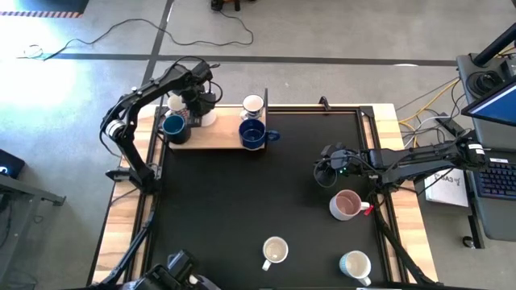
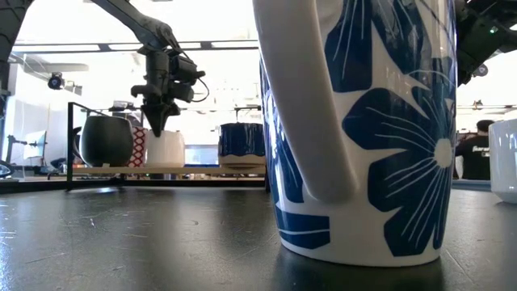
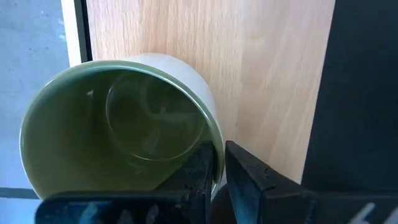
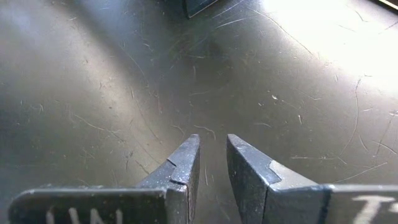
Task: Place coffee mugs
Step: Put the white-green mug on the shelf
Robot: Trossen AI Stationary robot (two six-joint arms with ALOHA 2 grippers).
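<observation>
1. Far left of the table, the left gripper (image 1: 199,103) hangs over the pale wooden board (image 1: 214,137) at the back edge. The left wrist view shows its fingers (image 3: 200,171) pinching the rim of the olive-lined mug (image 3: 118,127), one finger inside and one outside the wall. In the low view the mug's cream base appears to sit on the board, so the step in hand looks like setting this mug down, or just short of releasing it.
2. The next move likely calls for spreading the fingers and rising straight up — any sideways drag could tip the glazed mug.
3. Beside it on the board stand a dark mug with a blue inside (image 1: 174,126), a white mug (image 1: 253,105) and a dark blue mug (image 1: 253,135), its handle pointing out over the mat.
4. The black mat (image 1: 242,193) is matte and finely scratched; the board shows straight grain.
5. Toward the front sit a cream mug (image 1: 275,251) and a white mug with a pale blue inside (image 1: 355,264) — smooth, round and handled.
6. At right, the right gripper (image 1: 326,171) waits low over the mat, its fingers nearly together and holding nothing. The pink mug (image 1: 347,205) stands near it, untouched.
</observation>
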